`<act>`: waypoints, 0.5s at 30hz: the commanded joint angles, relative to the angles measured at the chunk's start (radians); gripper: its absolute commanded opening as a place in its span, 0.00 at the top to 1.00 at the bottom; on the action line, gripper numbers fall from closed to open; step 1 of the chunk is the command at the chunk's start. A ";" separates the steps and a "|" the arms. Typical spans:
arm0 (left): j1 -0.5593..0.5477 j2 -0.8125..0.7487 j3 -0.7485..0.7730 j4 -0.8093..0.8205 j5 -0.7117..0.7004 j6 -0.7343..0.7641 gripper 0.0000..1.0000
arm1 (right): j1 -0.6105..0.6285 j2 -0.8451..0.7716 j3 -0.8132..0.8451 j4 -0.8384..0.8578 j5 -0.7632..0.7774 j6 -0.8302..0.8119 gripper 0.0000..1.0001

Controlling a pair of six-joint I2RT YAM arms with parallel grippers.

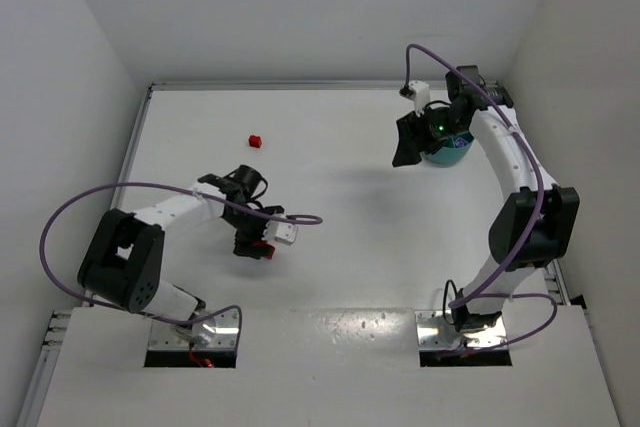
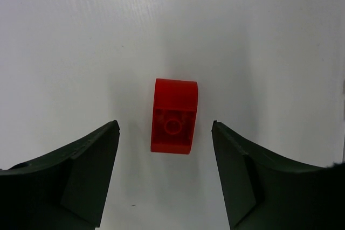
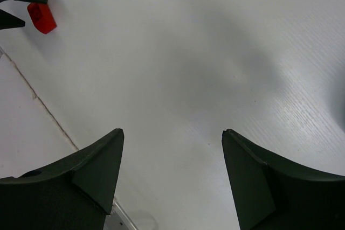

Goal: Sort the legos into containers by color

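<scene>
Dark fingers point(image 2: 81, 176) of my left gripper point(image 2: 165, 126) filled the bottom corners of the wrist view, spread wide with nothing held. Between them, flat on the white table point(image 2: 259, 36), lay one red lego point(image 2: 173, 117), a small piece with a rounded back and one stud showing. Bare table showed on both sides of it, and neither finger touched it. It sat noticeably nearer one finger than the other.

Further out, a second red lego point(image 1: 254, 140) lay alone toward the far side of the table, well apart from me. The teal tub point(image 1: 447, 154) stood near the far right corner, largely hidden under my right arm. Its compartments could not be made out. My right gripper point(image 3: 172, 133) hung spread and empty, just beside the tub.

Findings on risk, in my judgement:
- The nearer finger would meet the piece first and could shove or spin it. That would leave a corner pinch liable to slip off the rounded face.
- The carry to the tub crosses the table, and the right arm over the tub could block the drop.
</scene>
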 commanded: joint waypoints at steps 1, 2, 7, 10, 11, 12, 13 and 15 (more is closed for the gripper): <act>-0.017 0.018 -0.026 0.061 -0.013 -0.028 0.25 | -0.002 -0.045 0.000 0.007 -0.023 -0.017 0.26; -0.017 0.018 -0.026 0.062 -0.027 -0.028 0.28 | -0.002 -0.045 0.000 0.007 -0.023 -0.017 0.26; -0.038 0.039 -0.058 0.072 -0.062 -0.028 0.41 | -0.002 -0.054 -0.023 0.007 -0.084 0.003 0.26; -0.038 0.039 -0.069 0.092 -0.071 -0.051 0.54 | -0.002 -0.077 -0.078 0.016 -0.164 0.026 0.26; -0.038 0.048 -0.078 0.092 -0.082 -0.066 0.59 | -0.002 -0.096 -0.107 0.028 -0.212 0.026 0.26; -0.038 0.049 -0.078 0.101 -0.082 -0.077 0.63 | -0.002 -0.105 -0.122 0.029 -0.234 0.026 0.26; -0.038 0.049 -0.078 0.101 -0.082 -0.103 0.70 | -0.002 -0.117 -0.134 0.050 -0.253 0.026 0.26; -0.029 0.049 -0.058 0.111 -0.029 -0.138 0.74 | -0.002 -0.165 -0.170 0.093 -0.279 0.086 0.27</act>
